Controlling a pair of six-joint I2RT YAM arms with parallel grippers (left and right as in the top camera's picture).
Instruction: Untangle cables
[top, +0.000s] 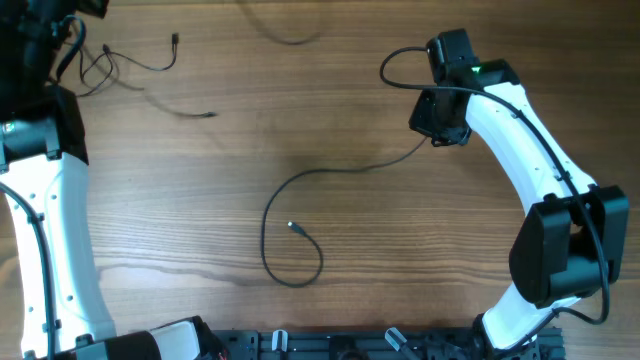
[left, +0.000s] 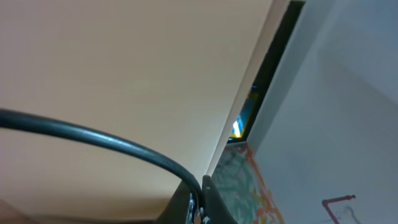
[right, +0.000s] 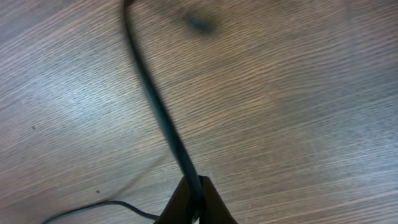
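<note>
One thin black cable (top: 300, 176) runs from my right gripper (top: 441, 133) down to the table middle, loops, and ends in a small plug (top: 292, 227). The right wrist view shows the right gripper (right: 196, 200) shut on this cable (right: 155, 106), just above the wood. A small tangle of thin cables (top: 100, 66) lies at the far left, with a plug (top: 175, 40) and a loose end (top: 208, 115). My left gripper (left: 200, 200) is shut on a black cable (left: 93, 137). In the overhead view its jaws are hidden in the top left corner.
The wooden table (top: 420, 260) carries only the cables. A faint blurred cord (top: 290, 40) shows at the far edge. The left wrist view shows a beige surface (left: 249, 93) and a pale wall beyond. The right arm's thick cable (top: 400, 70) loops beside its wrist.
</note>
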